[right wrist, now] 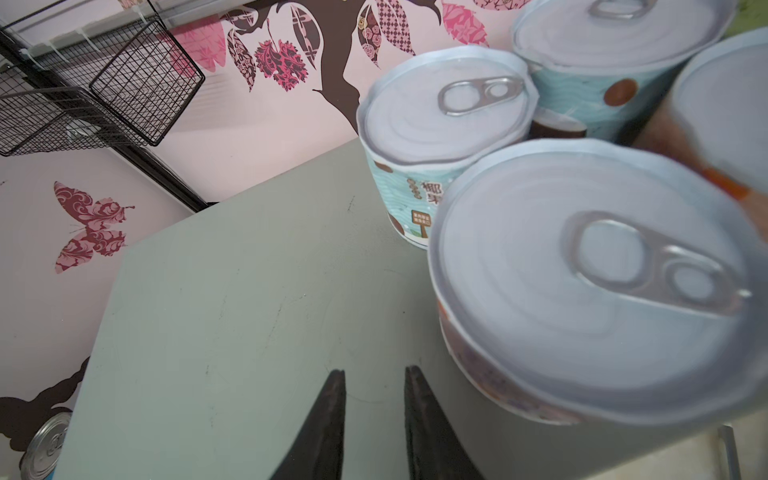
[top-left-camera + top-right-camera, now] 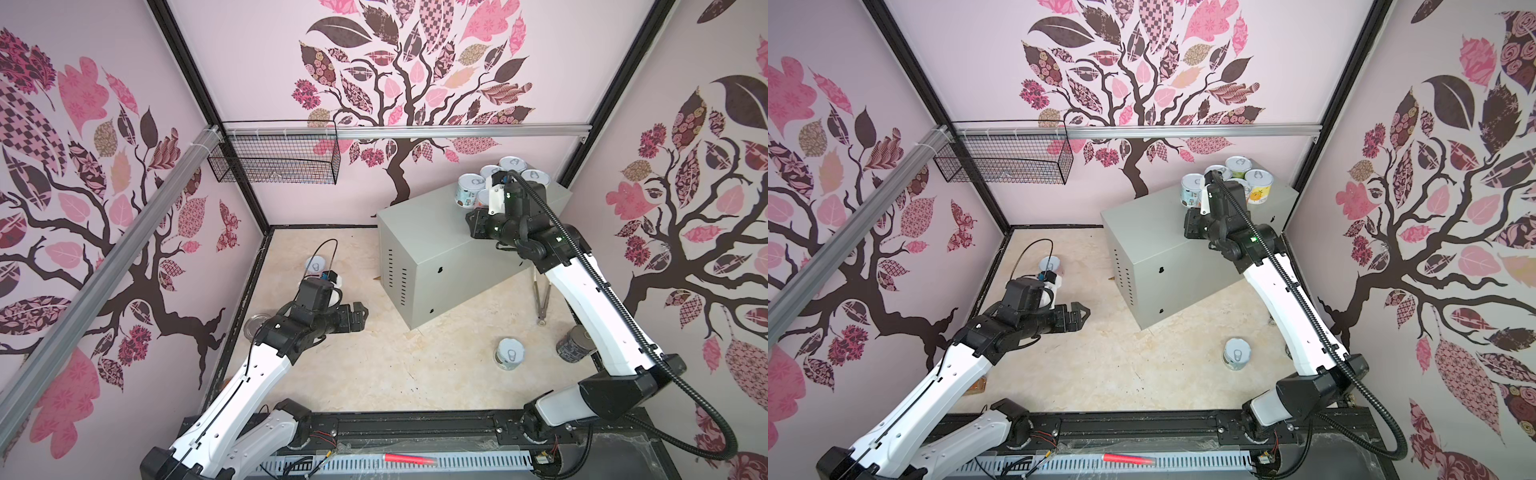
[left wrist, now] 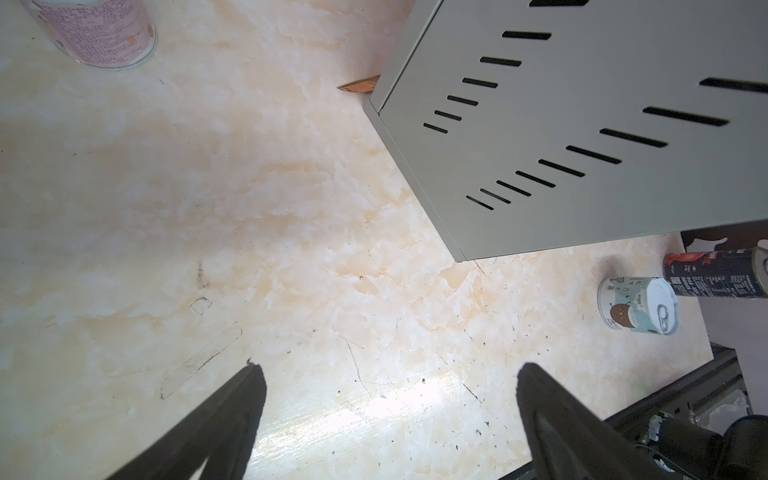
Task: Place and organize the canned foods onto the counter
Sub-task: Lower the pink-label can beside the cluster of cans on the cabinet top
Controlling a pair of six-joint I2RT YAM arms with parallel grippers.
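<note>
The left tool (image 3: 390, 368) is hanging spread and empty, nearer than the right tool (image 1: 375, 370), closed on nothing above the worktop (image 2: 428, 224), to the upright pink can (image 2: 314, 264) standing left of that worktop

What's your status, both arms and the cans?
Left gripper open, empty. Right gripper shut, empty, above counter beside can cluster. Floor: teal can, dark can, pink can, silver-topped can. Tongs beside counter.
</note>
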